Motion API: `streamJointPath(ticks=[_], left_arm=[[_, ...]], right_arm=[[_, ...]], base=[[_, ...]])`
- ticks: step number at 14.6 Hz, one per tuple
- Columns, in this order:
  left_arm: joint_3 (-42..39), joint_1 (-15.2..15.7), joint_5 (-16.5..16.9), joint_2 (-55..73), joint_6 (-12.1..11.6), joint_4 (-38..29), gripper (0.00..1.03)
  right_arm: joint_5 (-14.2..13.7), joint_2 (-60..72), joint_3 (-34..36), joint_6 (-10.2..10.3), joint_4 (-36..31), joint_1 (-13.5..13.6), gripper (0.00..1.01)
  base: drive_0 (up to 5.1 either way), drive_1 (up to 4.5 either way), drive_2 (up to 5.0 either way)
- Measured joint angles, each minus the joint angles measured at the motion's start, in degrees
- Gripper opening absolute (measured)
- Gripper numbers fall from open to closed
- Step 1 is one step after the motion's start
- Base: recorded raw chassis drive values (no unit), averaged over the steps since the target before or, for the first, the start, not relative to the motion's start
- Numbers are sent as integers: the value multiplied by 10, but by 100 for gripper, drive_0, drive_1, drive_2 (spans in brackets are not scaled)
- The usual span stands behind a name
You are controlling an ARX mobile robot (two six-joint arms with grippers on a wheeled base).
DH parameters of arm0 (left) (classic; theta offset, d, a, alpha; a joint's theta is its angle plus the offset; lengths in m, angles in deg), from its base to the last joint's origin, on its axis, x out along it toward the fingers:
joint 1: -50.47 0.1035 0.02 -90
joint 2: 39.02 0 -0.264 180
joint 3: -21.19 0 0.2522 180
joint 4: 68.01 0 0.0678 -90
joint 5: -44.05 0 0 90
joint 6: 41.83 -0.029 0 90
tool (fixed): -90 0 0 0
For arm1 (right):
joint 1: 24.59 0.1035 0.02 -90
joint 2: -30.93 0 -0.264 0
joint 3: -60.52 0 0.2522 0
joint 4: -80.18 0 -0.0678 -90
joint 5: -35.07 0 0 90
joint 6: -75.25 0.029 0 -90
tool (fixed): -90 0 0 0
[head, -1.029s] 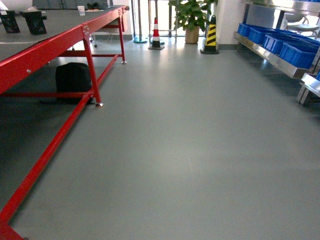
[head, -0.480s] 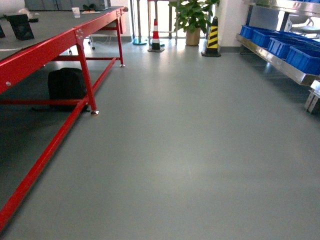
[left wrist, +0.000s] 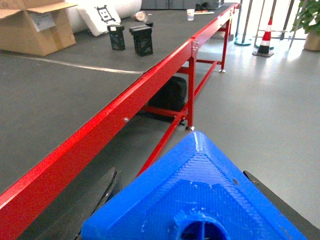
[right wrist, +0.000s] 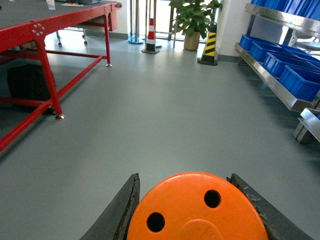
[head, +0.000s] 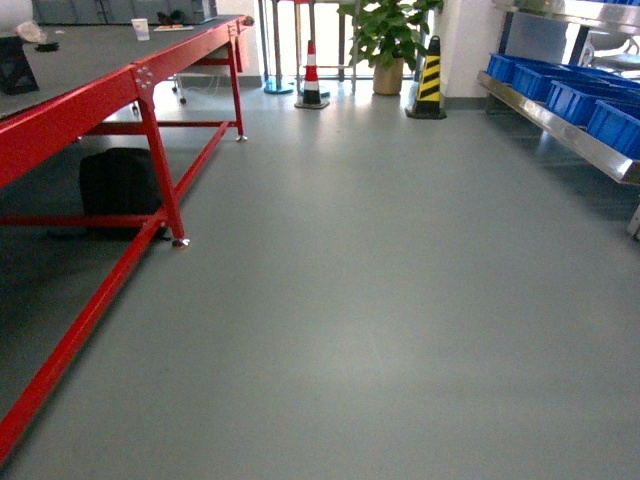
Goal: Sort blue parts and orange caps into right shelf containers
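In the left wrist view a bright blue part (left wrist: 200,195) fills the bottom of the frame, and my left gripper (left wrist: 181,174) is shut on it, dark fingers (left wrist: 107,187) at both sides. The right wrist view shows an orange cap (right wrist: 195,210), its flat end with small holes facing the camera, and my right gripper (right wrist: 184,177) is shut on it. The steel shelf (head: 560,122) with large blue containers (head: 575,92) runs along the right wall, far ahead; the same shelf (right wrist: 270,82) and containers (right wrist: 297,80) show in the right wrist view. Neither gripper shows in the head view.
A long red-framed table (head: 90,95) runs along the left, with a black bag (head: 115,185) under it. Two striped cones (head: 311,75) (head: 428,72) and a potted plant (head: 385,40) stand at the far end. A cardboard box (left wrist: 32,27) sits on the table. Grey floor (head: 380,300) lies between.
The head view has moved forward over the floor: the table leg and bag have slid left and lower, and the shelf has slid toward the right edge.
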Motion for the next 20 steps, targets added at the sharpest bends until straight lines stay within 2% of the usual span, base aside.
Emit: streamJointPath(ticks=[20], left_arm=[[0,0,2,-1,0,0,62]], right_arm=[[0,0,0,0,-4,0,44]], base=[[3,433,-428]])
